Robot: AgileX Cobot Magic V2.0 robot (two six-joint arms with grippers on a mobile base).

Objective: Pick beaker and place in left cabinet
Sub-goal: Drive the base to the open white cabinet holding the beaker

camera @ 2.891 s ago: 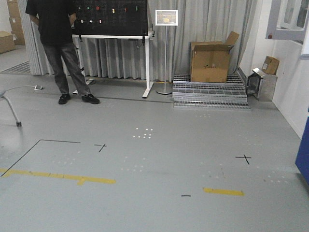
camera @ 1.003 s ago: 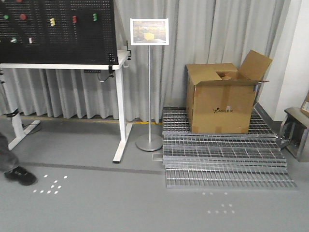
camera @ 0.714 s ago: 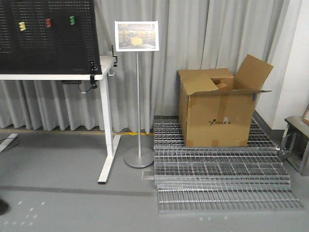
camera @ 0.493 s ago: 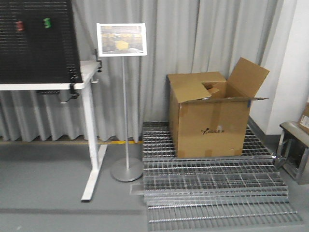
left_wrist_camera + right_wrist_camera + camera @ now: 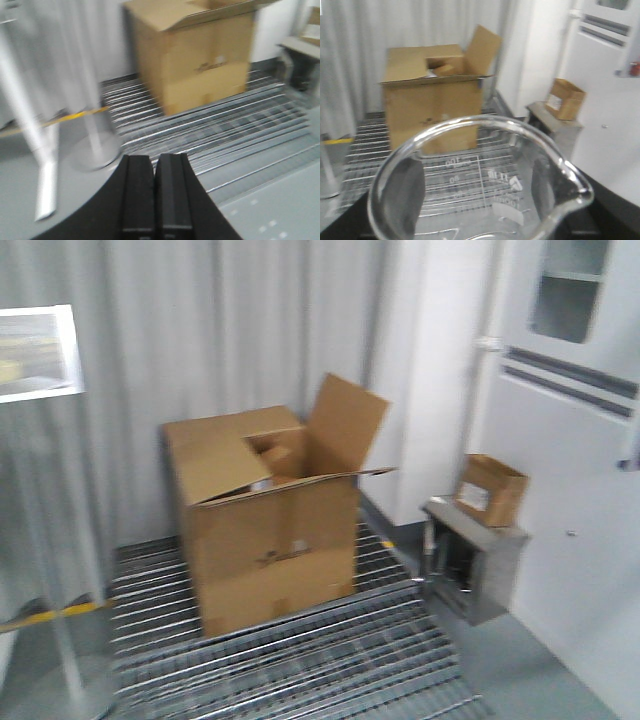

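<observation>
Left cabinet: only partly in view, so the placing is judged not yet done; going to the cabinet, reaching a shelf and letting go are all left.
Surroundings: the front view shows a grey curtain, a pale cabinet door with a glass front, and a metal floor grating. An open cardboard box stands toward the grating's back edge.
Right claw: pinching the beaker, as I judge from the dark pads showing through the glass on either side.
Left claw: pressed together with nothing in it, hanging above the floor near the grating's front edge.
Beaker: lifted and carried, filling the right wrist view, rim up. The pick looks complete.
Hidden, room: both the front and left wrist views are smeared, so fine detail is lost.
Hidden, stand: a sign stand is cut off at the left edge of the front view, its picture unreadable.
Hidden, small box: a small carton sits on a low metal stand; its label cannot be read.
Hidden, grip: the beaker's base and the pads' exact contact are out of frame.
</observation>
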